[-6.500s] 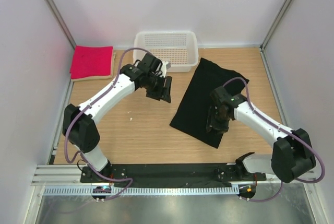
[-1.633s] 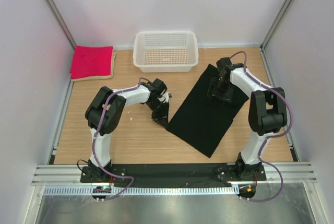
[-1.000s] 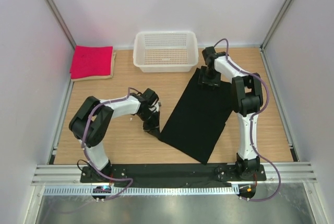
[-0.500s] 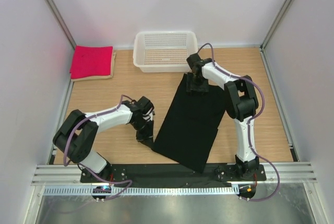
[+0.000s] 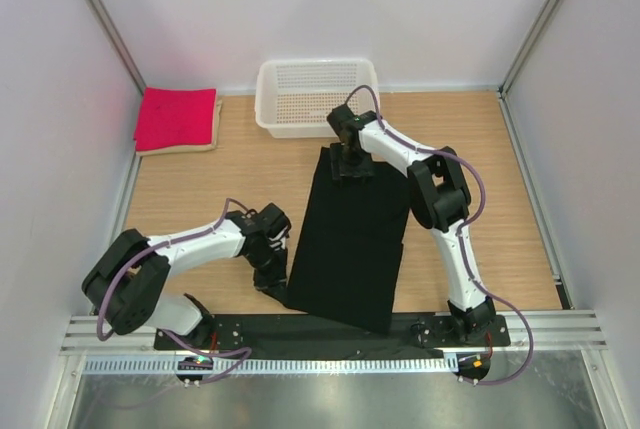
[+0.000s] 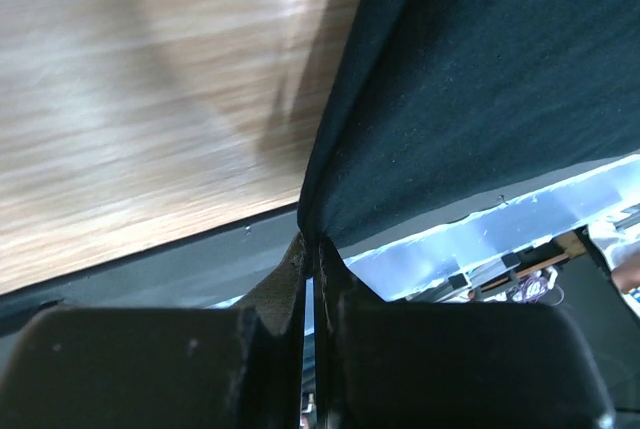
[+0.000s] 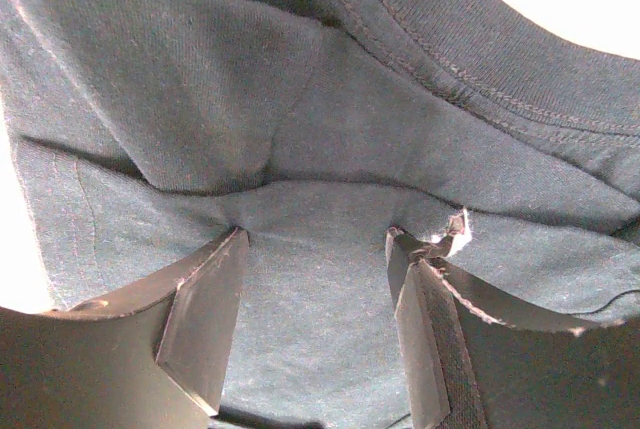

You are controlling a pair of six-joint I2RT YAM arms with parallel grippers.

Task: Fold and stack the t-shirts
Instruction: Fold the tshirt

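The black t-shirt (image 5: 350, 239) lies as a long strip down the middle of the table, its near end reaching the black base rail. My left gripper (image 5: 272, 284) is shut on the shirt's near-left corner; in the left wrist view the cloth edge (image 6: 480, 79) is pinched between the closed jaws of that gripper (image 6: 310, 244). My right gripper (image 5: 352, 167) rests on the far end by the collar. In the right wrist view it (image 7: 315, 239) stands open, tips pressed onto the black cloth (image 7: 300, 99). The pink-red t-shirt (image 5: 176, 117) lies folded on the beige one (image 5: 172, 148) at the far left.
A white mesh basket (image 5: 318, 65) stands at the back centre, just beyond the right gripper. The cell walls close in on both sides. The black base rail (image 5: 330, 327) runs along the near edge under the shirt's end.
Both arms have dragged the black shirt leftward and toward the near edge, turning it from a slant to nearly straight. The left gripper has shut and the right has opened wider.
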